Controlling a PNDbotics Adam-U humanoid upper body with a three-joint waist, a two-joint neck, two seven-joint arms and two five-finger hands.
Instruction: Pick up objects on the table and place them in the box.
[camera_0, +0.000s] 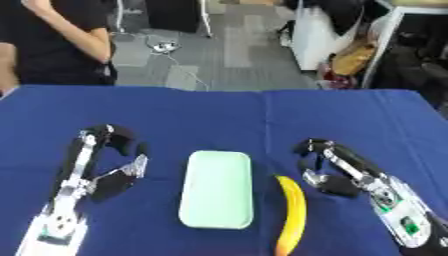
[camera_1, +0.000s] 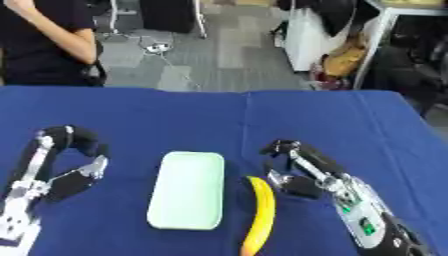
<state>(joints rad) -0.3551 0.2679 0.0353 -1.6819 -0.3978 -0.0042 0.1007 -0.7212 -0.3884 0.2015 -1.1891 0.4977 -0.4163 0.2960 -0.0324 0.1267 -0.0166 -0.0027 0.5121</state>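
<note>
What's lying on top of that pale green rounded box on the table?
Nothing lies on the pale green rounded box; its flat floor is bare. The yellow banana lies beside it on the blue cloth. Its inside is in view.

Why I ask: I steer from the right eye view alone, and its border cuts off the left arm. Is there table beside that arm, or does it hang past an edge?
Observer: The left eye view shows blue table cloth to the left of the left robot hand and its arm, out to that view's border. No table edge shows there.
Operator: Does more of the arm show below the hand?
Observer: Yes. Its white wrist section shows at full width over the cloth, to the left of the pale green box and apart from it.
</note>
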